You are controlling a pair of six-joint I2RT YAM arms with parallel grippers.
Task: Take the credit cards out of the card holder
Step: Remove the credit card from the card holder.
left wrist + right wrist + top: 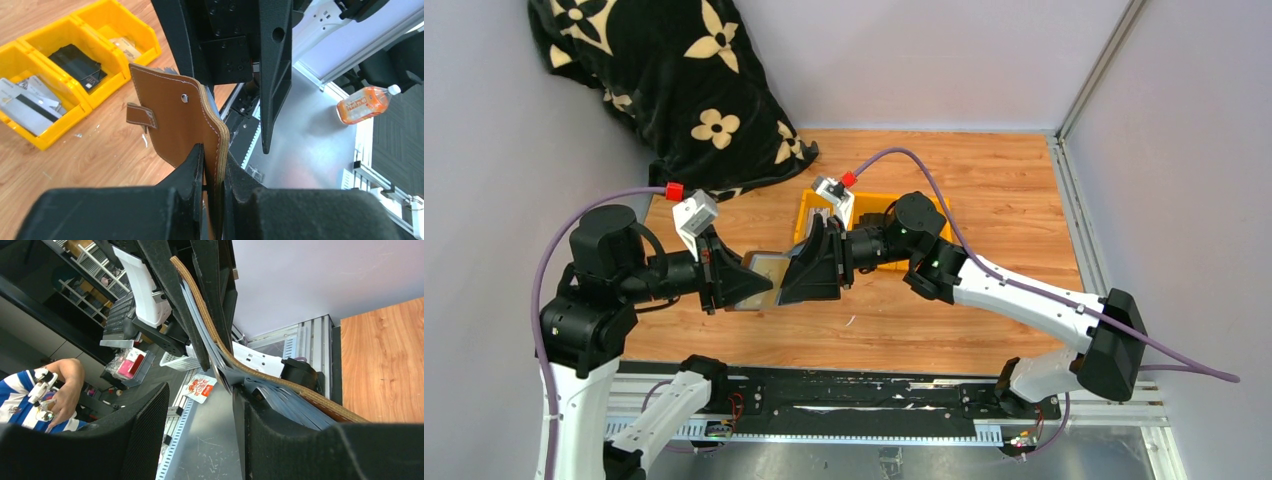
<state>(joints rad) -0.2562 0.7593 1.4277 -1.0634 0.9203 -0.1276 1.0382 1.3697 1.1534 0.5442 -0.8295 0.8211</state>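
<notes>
The brown leather card holder stands on edge above the table, and my left gripper is shut on its stitched lower edge. From above, the holder hangs between the two grippers. My right gripper is open, with nothing in the gap between its fingers. Its right finger rests against the holder's grey slotted inner face. Loose credit cards lie in a yellow bin. I cannot tell whether any card sits in the holder's slots.
Yellow plastic bins stand just behind the right gripper, one holding a dark card. A black flowered blanket fills the far left corner. Walls close in on both sides, with a metal rail at the near edge.
</notes>
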